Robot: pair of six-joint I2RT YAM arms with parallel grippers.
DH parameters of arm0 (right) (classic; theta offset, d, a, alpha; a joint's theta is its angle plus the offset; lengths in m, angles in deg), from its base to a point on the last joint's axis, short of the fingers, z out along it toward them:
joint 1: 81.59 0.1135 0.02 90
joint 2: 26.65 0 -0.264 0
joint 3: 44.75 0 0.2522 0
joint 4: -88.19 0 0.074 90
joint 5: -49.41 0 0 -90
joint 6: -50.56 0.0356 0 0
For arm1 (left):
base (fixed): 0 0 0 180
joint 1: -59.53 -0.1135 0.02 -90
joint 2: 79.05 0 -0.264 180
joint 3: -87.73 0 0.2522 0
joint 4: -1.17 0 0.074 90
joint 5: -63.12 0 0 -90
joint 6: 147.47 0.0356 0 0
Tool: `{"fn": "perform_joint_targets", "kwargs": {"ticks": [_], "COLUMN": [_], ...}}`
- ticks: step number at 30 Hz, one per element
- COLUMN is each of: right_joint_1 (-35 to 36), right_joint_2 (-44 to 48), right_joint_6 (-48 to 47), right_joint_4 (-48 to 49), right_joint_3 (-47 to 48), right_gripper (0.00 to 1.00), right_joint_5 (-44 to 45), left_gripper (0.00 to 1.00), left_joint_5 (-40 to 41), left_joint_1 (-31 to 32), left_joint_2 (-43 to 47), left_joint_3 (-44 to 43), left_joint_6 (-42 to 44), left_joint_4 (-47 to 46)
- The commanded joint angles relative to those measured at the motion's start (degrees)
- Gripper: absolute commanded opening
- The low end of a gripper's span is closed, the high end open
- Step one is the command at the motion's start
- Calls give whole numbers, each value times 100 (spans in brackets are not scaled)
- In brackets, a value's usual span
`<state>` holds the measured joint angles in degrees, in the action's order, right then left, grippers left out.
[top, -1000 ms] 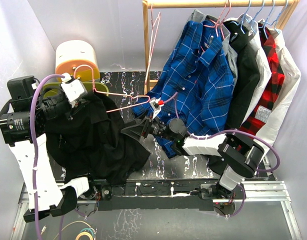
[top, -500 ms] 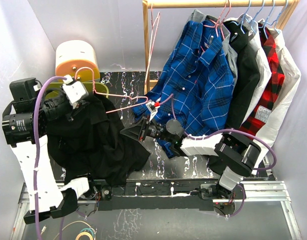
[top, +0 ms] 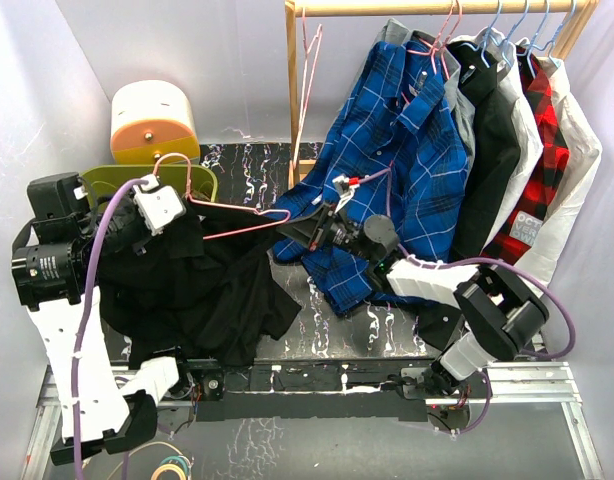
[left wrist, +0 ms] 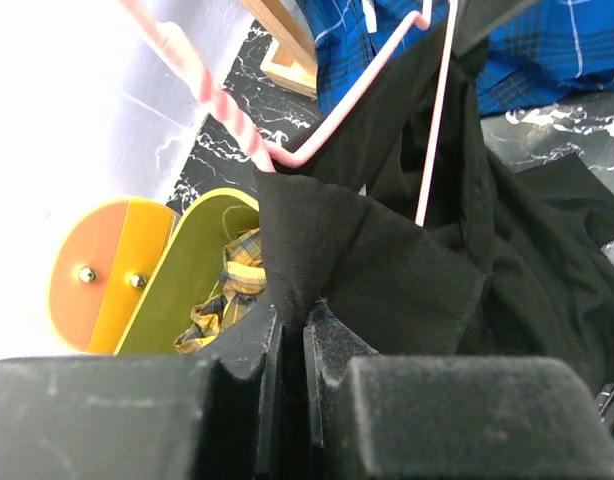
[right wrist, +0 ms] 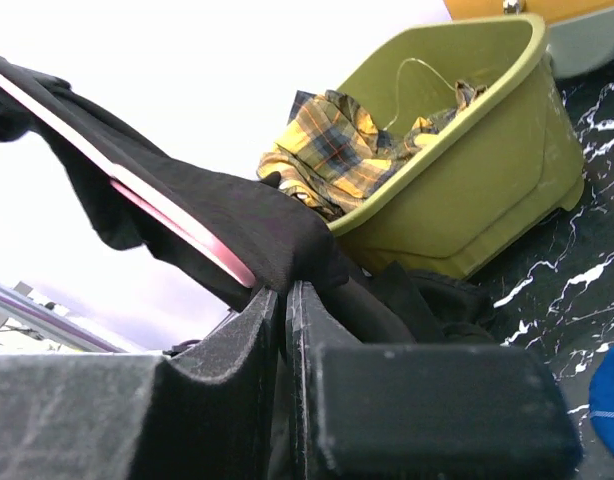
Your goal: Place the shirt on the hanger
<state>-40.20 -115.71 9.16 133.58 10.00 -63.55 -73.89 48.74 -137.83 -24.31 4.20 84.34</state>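
While its pads press together on a fold of black cloth, the left gripper (left wrist: 292, 325) holds up one edge of the shirt (left wrist: 387, 270) close to the bench's left edge, with the hanger (left wrist: 357, 93) slanting just above the pinch. Seen from the top camera, that gripper (top: 172, 212) sits at the upper end of the garment, and the pink hook curls up beside its white housing. The right gripper (right wrist: 285, 295) is also clamped tight, nipping a ridge of shirt (right wrist: 257, 225) where the pink wire (right wrist: 177, 225) runs under the fabric. Whether the wire itself lies between the pads cannot be told.

From above, the right gripper (top: 290, 226) reaches in from the right to about the middle of the bench and meets the hanger (top: 227, 206) at its right tip. The wire spans the gap between the two grippers, clear of the surface. The shirt (top: 197, 290) drapes from both grips, and most of it lies heaped on the black marbled bench (top: 317, 320), from the left arm down toward the near edge.

A lime-green bin (right wrist: 467, 200) holding a yellow plaid shirt (right wrist: 337, 140) stands at the far left corner. A blue plaid shirt (top: 397, 160) hangs from the wooden rail (top: 437, 8) along the far edge, to the right.
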Motion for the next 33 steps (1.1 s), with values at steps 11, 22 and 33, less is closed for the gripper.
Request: {"fn": "perform_joint_targets", "kwargs": {"ticks": [11, 22, 33], "right_joint_1": [-1104, -1391, -1246], "right_joint_2": [925, 1093, 902], "right_joint_6": [-712, -1747, -1762], "right_joint_4": [-2407, -4894, -7217], "right_joint_3": [551, 1740, 2810], "right_gripper": [8, 8, 8], "right_joint_5": [-1119, -1319, -1274], "left_gripper": [0, 0, 0], "left_joint_5": [907, 1221, 2205], "left_joint_1": [-25, -20, -20], "left_joint_2": [321, 359, 378], "left_joint_3": [475, 691, 1202], "left_joint_6": [1389, 1051, 1010], "left_joint_4": [-206, -794, -1492]}}
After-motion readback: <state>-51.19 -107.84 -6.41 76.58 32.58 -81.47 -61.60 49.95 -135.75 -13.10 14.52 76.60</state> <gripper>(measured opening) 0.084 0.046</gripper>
